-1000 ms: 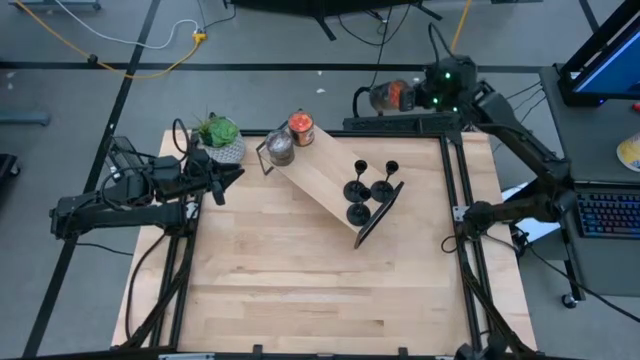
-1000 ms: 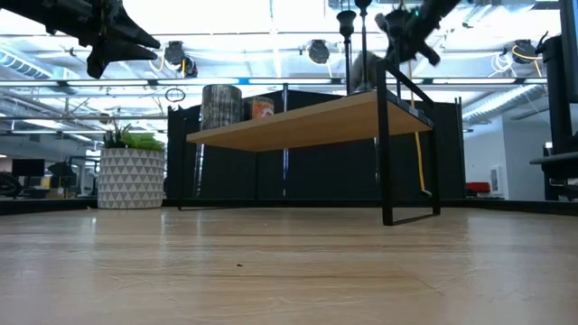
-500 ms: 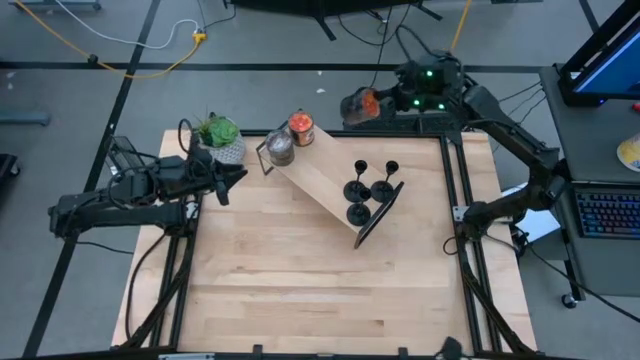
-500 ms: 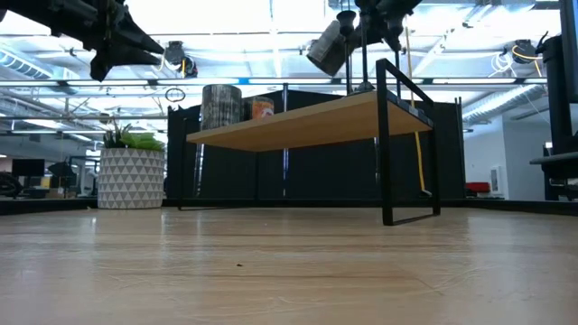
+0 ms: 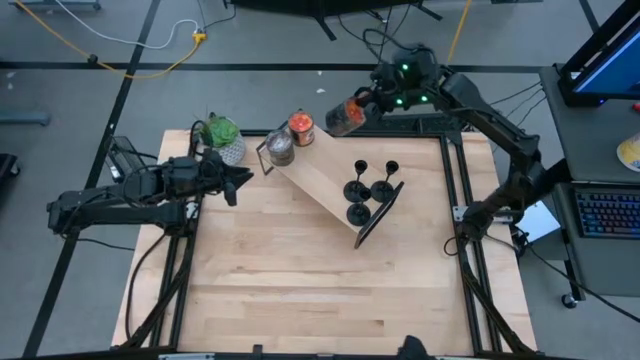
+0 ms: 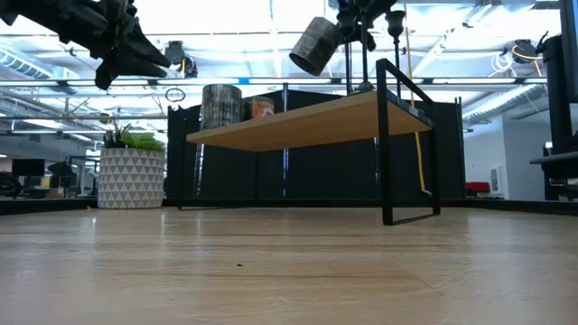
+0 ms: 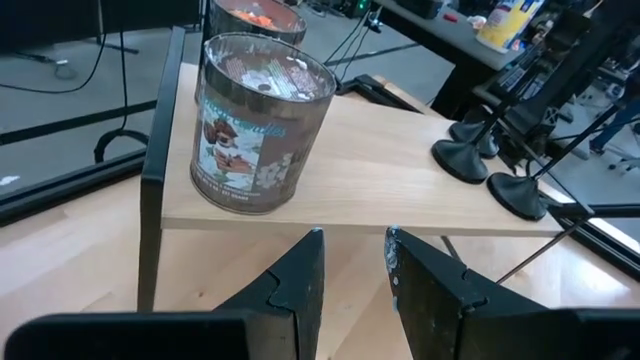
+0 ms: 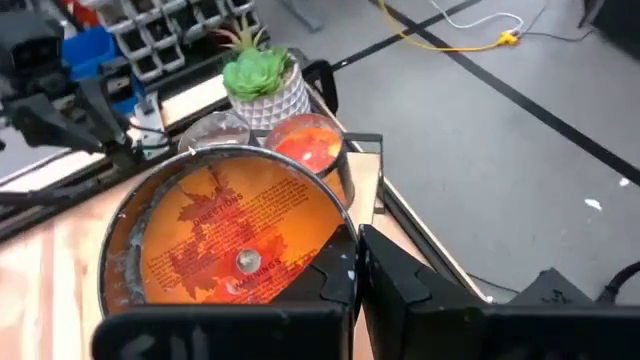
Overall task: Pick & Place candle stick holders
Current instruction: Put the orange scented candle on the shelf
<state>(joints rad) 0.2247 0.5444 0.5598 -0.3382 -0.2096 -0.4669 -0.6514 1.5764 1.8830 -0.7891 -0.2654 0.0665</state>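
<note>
Right gripper [image 5: 358,106] clamped on an orange-labelled candle jar [image 5: 345,116], three black candle stick holders [image 5: 366,190] on the wooden shelf [image 5: 320,175] well beyond its fingers, left gripper [image 7: 352,262] slightly parted, empty, a grey jar [image 7: 260,120] just ahead.

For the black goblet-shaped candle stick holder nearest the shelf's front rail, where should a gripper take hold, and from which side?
Grip the thin stem of that black goblet-shaped candle stick holder, descending from above, probably. It stands upright on the wooden shelf, and the black metal rail blocks only a low approach from its own side; its flat base offers no purchase.
</note>
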